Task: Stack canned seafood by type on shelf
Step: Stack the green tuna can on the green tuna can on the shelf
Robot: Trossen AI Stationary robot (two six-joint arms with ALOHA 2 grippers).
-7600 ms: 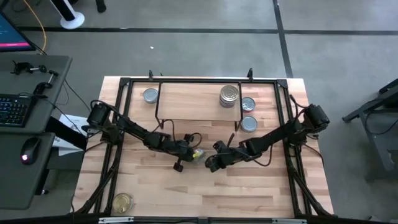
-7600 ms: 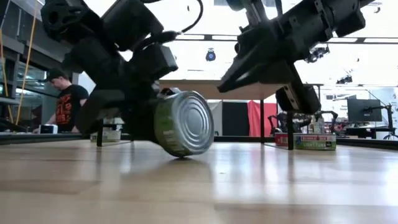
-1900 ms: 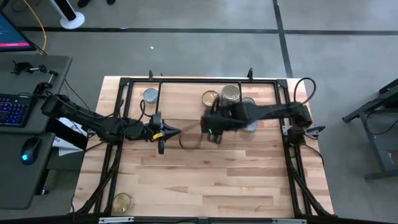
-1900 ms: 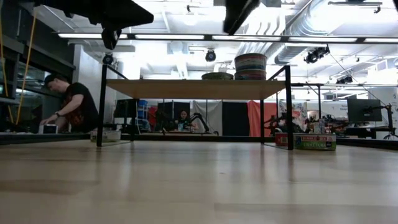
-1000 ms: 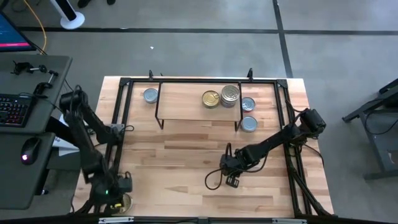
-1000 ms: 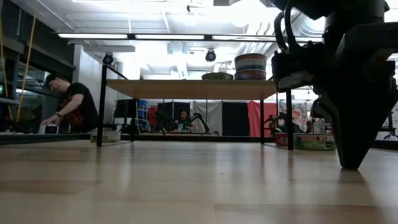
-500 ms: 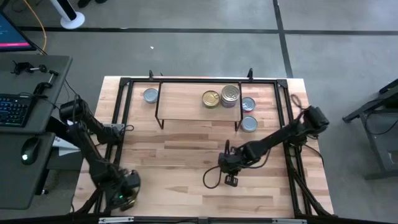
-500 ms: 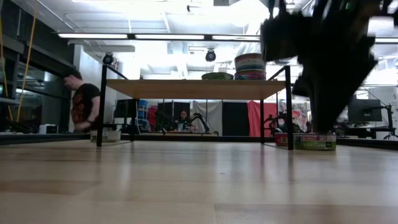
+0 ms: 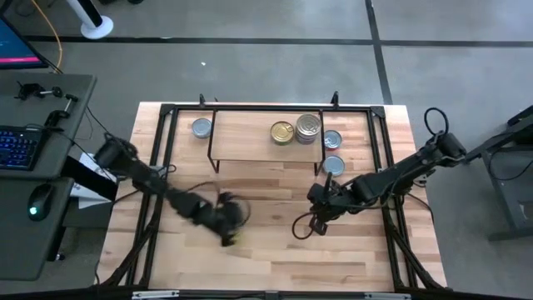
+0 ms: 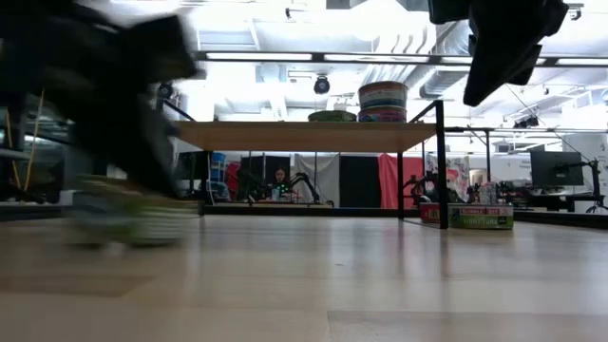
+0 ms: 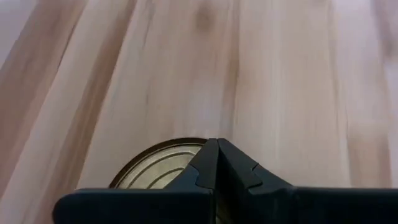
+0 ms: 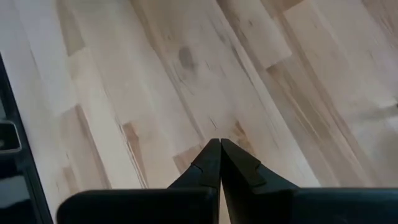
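Observation:
My left gripper (image 9: 225,223) reaches over the table's middle, shut on a gold-topped tin (image 11: 155,171), which shows blurred in the low view (image 10: 133,217). My right gripper (image 9: 315,218) is shut and empty, raised over bare wood (image 12: 219,142) right of centre. The shelf (image 9: 250,142) stands at the far edge. On it sit a gold tin (image 9: 282,132) and a stack of silver tins (image 9: 307,127). Three silver tins rest on the table: one left of the shelf (image 9: 201,127), two to its right (image 9: 331,139) (image 9: 333,166). My left gripper comes at the tin from above, slanting forward. Its shut fingers (image 11: 205,163) lie over the tin's gold top (image 11: 163,160) near the rim, and they hide the place of contact. Blur hides whether the tin is lifted clear or rests on the table.
Black frame rails (image 9: 162,150) run along the table's left and right sides and far edge. A desk with keyboard and mouse (image 9: 33,167) stands beyond the left edge. The near half of the table shows bare wood (image 9: 275,267).
My left arm has swung fast from the table's near left corner toward its middle, and the gold-topped tin has gone from that corner with it. My right gripper has risen from the table and shifted slightly toward the far right.

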